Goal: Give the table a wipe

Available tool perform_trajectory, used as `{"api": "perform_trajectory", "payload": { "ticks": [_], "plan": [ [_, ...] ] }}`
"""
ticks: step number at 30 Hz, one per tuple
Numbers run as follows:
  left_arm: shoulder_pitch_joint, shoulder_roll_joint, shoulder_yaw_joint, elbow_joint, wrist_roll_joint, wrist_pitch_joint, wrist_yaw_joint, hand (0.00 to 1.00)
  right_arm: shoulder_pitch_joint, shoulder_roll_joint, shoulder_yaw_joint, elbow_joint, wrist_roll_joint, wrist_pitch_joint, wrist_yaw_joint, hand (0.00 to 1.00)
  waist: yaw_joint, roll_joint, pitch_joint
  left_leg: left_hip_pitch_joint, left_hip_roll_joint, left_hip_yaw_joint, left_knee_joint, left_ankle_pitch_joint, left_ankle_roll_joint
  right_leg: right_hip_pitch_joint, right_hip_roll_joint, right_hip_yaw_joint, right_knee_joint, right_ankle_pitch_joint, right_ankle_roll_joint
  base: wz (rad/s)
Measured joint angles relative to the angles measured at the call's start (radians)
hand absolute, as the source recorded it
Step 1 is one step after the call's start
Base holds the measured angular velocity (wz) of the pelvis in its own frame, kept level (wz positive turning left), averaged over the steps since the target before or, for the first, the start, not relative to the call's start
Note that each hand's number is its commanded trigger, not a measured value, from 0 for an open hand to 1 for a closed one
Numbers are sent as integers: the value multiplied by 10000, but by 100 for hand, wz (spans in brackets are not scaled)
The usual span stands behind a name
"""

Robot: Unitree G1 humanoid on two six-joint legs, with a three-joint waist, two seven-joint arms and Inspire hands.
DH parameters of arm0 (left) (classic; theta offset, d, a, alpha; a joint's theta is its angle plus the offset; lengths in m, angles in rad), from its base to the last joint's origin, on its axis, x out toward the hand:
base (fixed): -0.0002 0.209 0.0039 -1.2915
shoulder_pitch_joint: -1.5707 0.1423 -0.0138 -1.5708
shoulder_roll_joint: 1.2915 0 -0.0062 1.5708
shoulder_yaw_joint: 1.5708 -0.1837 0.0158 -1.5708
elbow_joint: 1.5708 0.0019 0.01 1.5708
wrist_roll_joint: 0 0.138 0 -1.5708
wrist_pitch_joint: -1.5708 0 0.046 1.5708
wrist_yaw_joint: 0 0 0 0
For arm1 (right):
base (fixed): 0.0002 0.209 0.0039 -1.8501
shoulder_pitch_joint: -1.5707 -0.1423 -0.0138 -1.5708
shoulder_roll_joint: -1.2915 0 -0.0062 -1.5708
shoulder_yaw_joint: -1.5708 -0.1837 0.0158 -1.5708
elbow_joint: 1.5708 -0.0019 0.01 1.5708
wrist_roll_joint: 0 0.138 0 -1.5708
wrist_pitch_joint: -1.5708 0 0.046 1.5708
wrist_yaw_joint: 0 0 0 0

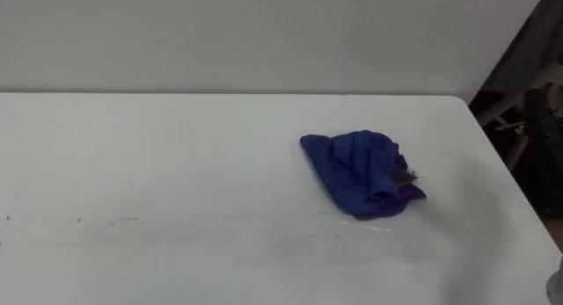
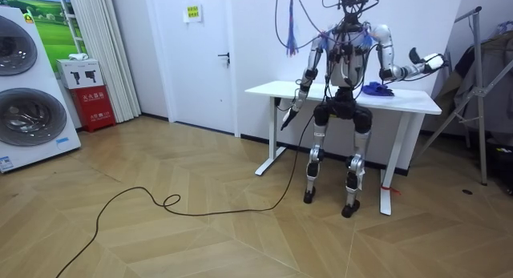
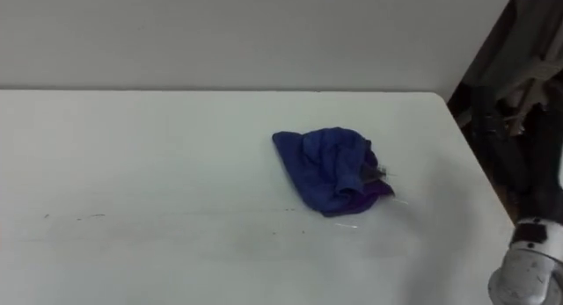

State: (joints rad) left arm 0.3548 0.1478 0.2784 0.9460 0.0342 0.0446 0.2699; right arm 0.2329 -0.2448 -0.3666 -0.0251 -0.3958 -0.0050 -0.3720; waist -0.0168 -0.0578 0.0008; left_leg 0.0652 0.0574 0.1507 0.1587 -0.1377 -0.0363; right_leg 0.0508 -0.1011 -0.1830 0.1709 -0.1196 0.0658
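Smooth white table (image 1: 176, 164) bears a crumpled blue cloth (image 1: 361, 171).

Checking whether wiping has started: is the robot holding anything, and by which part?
Apparently nothing: the cloth lies loose on the table, left hand and right hand both off it.

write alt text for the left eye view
A crumpled blue cloth lies on a white table, right of centre and near the table's right end. A pale wall runs behind, and faint marks streak the near left of the top.
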Motion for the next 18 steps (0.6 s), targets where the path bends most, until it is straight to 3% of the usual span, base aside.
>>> {"api": "perform_trajectory", "payload": {
  "ticks": [6,11,13,15,18],
  "plan": [
    [13,43,5,-19,15,32,-254,0,208,-2,-238,279,436,52,-750,0,-160,1,1,16,1,69,-4,-9,8,-6,0,50,10,6,-5,-3],
    [70,67,370,-57,14,352,-445,0,218,-22,-641,1780,1001,279,-1375,0,-164,-91,-27,35,1,82,31,-12,10,-8,-4,67,22,0,2,0],
    [113,80,500,-53,-7,431,-447,0,273,-19,-885,2374,1710,371,-1662,0,-211,-118,-44,3,-3,79,53,-55,28,-17,-20,66,13,-18,31,0],
    [148,109,609,-54,-36,435,-423,0,355,-21,-922,2932,2168,357,-2004,0,-262,-92,-10,-11,-2,83,54,-60,31,-15,-20,65,14,-19,34,0],
    [129,129,643,-54,-284,431,-406,0,386,-21,-958,4310,3831,377,-2300,0,-345,-127,-51,-21,-3,81,59,-67,32,-7,-30,66,17,-38,49,0]
  ]
}}
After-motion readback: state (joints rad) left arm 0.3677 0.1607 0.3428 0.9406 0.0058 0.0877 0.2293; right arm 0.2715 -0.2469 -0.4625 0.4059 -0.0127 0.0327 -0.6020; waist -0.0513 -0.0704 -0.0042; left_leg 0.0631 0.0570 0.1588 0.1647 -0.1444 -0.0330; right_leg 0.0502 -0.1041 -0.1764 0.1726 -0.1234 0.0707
